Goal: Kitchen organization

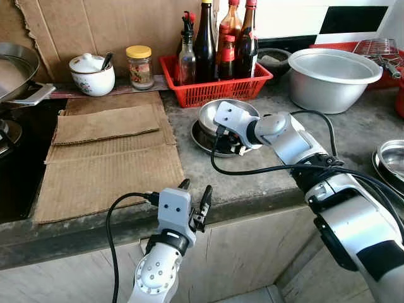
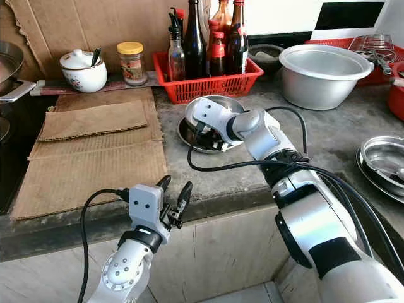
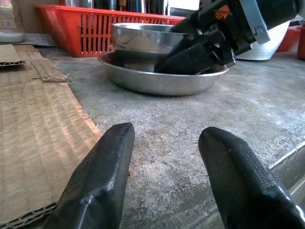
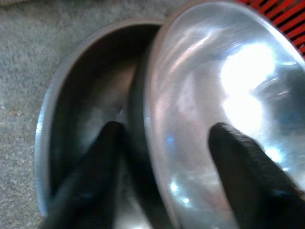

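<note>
Small steel bowl [image 1: 218,115] sits tilted inside a shallow steel dish [image 1: 201,140] at frame centre, on the grey counter [image 1: 252,183] just in front of the red basket [image 1: 214,88] of bottles; right gripper [image 4: 162,157] straddles the bowl's rim, 1 finger inside, 1 outside in the dish, whether pressing cannot be told; left gripper [image 1: 196,197] hovers at the counter edge, lower centre, fingers apart, empty; cardboard sheets [image 1: 107,158] lie at left; large metal basin [image 1: 331,76] at upper right.
</note>
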{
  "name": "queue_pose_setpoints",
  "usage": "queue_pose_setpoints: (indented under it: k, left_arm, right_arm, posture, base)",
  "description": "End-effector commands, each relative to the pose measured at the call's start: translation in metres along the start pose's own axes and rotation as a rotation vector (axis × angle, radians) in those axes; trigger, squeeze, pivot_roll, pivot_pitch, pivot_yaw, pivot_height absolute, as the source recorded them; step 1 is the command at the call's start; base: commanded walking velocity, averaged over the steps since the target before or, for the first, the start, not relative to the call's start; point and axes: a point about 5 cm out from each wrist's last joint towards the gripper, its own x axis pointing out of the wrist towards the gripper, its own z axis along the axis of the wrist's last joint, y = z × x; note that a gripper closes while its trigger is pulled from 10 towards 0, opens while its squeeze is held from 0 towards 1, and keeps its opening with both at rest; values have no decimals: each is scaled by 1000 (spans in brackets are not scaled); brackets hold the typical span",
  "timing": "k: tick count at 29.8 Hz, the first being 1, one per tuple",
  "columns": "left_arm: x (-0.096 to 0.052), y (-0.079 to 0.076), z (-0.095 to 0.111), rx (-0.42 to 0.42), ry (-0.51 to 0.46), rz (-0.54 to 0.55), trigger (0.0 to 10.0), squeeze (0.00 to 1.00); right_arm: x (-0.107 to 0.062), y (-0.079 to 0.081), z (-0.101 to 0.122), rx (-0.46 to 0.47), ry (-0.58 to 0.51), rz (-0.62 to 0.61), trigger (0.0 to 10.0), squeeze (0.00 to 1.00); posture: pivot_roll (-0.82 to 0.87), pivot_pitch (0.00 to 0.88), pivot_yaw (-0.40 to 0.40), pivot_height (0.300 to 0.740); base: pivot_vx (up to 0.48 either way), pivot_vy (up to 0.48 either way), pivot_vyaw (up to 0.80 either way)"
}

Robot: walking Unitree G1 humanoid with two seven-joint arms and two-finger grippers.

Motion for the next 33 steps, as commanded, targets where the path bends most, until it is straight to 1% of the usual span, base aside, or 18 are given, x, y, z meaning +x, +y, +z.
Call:
queue_pose_setpoints:
  k: [1,12,13,14,18,19,20,21,22,23,25,26,27,28,29,30,31,33]
  left_arm:
    - [1,1,-3,7,14,20,10000,0]
    - [2,2,-2,12,11,24,10000,0]
    - [2,3,-2,12,10,26,10000,0]
    - [2,3,-2,12,10,26,10000,0]
    - [3,3,-2,14,8,26,10000,0]
    - [4,3,-2,14,6,27,10000,0]
    - [4,4,-2,15,6,28,10000,0]
    - [4,4,-1,16,5,28,10000,0]
    - [4,4,-1,16,5,28,10000,0]
    - [4,4,-1,16,5,29,10000,0]
    - [5,5,-1,18,2,31,10000,0]
    - [5,6,-1,18,0,30,10000,0]
    - [5,6,-1,18,0,30,10000,0]
    - [5,5,1,16,-9,26,10000,0]
    - [6,6,1,20,-13,23,10000,0]
    - [6,6,1,20,-13,23,10000,0]
    - [6,7,2,23,-17,24,10000,0]
    - [6,8,3,22,-21,25,10000,0]
  right_arm:
    - [-2,-6,7,-8,-11,-15,0,0]
    - [-3,-11,18,-3,-62,-67,0,0]
    - [-4,-12,21,16,-92,-79,0,0]
    - [-4,-12,21,16,-92,-79,0,0]
    - [-7,-14,26,69,-171,-139,0,0]
    - [-9,-15,26,108,-200,-180,0,0]
    - [-9,-15,26,118,-210,-193,0,0]
    - [-11,-15,29,126,-253,-207,0,0]
    - [-11,-15,29,126,-253,-207,0,0]
    - [-14,-16,32,147,-296,-234,0,0]
    - [-28,-18,39,239,-449,-360,0,0]
    - [-33,-18,40,280,-496,-398,0,0]
    - [-33,-18,40,280,-496,-398,0,0]
    - [-48,-12,39,325,-589,-478,0,0]
    - [-53,-7,38,333,-625,-501,0,0]
    - [-53,-7,38,333,-625,-501,0,0]
    - [-62,1,33,369,-673,-560,0,0]
    - [-71,10,29,376,-718,-611,0,0]
  posture:
    - [50,62,-62,740]
    - [51,61,-58,740]
    - [52,60,-58,740]
    - [52,60,-58,740]
    - [53,57,-55,740]
    - [58,54,-55,740]
    - [58,54,-55,740]
    - [58,54,-55,740]
    - [58,54,-55,740]
    - [61,51,-53,740]
    - [58,48,-47,740]
    - [59,47,-44,740]
    - [59,47,-44,740]
    - [58,43,-40,740]
    - [57,43,-38,740]
    - [57,43,-38,740]
    - [53,41,-32,740]
    - [51,40,-29,740]
  base:
    - [0,0,0]
    - [0,0,0]
    - [0,0,0]
    - [0,0,0]
    - [0,0,0]
    - [0,0,0]
    - [0,0,0]
    - [0,0,0]
    - [0,0,0]
    - [0,0,0]
    - [0,0,0]
    - [0,0,0]
    - [0,0,0]
    - [0,0,0]
    - [0,0,0]
    - [0,0,0]
    - [0,0,0]
    - [0,0,0]
